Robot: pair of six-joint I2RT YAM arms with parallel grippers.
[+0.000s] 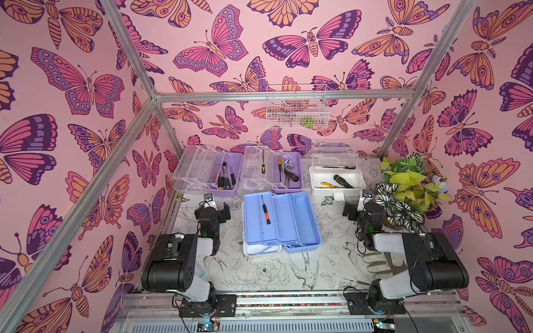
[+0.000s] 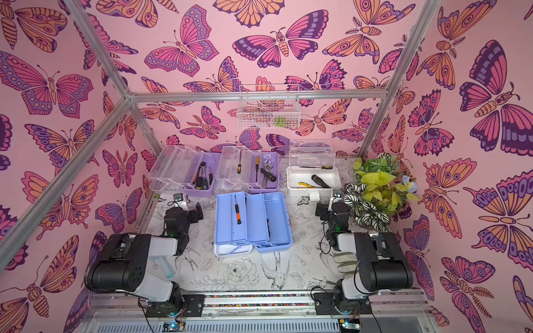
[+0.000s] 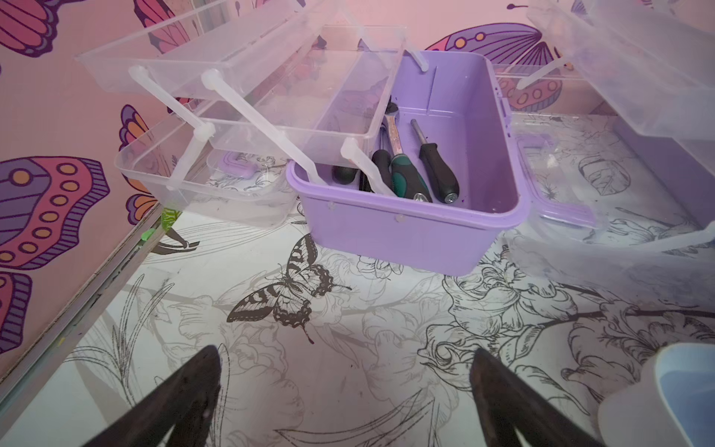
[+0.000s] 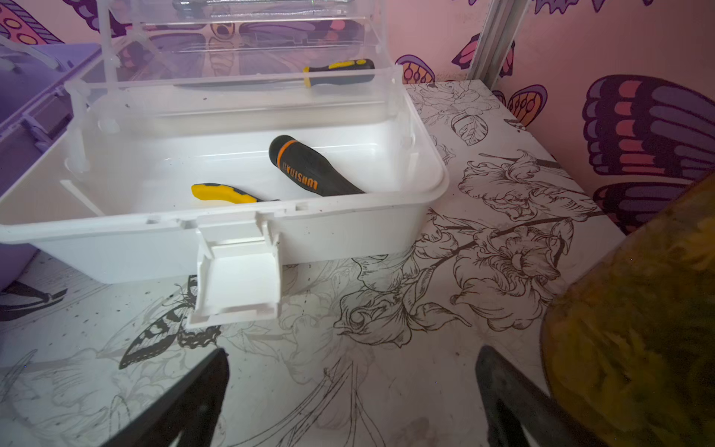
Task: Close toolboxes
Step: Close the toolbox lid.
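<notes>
In both top views all the toolboxes stand open. Two purple toolboxes point(image 1: 230, 184) point(image 1: 291, 184) sit along the back with their clear trays folded out to the left and hand tools inside. To their right is a white toolbox point(image 1: 337, 188) with its clear lid raised. A light blue toolbox point(image 1: 300, 222) lies unfolded mid-table. My left gripper point(image 3: 345, 350) hangs open and empty in front of the left purple toolbox point(image 3: 406, 232). My right gripper point(image 4: 354, 349) hangs open and empty before the white toolbox point(image 4: 348, 232), whose latch point(image 4: 238, 286) hangs down.
A potted plant point(image 1: 403, 187) crowds the back right corner, close beside my right arm. A white wire basket point(image 1: 297, 109) hangs on the back wall. Aluminium frame rails point(image 1: 161, 150) border the table. Bare printed tabletop point(image 1: 274, 274) lies in front of the blue box.
</notes>
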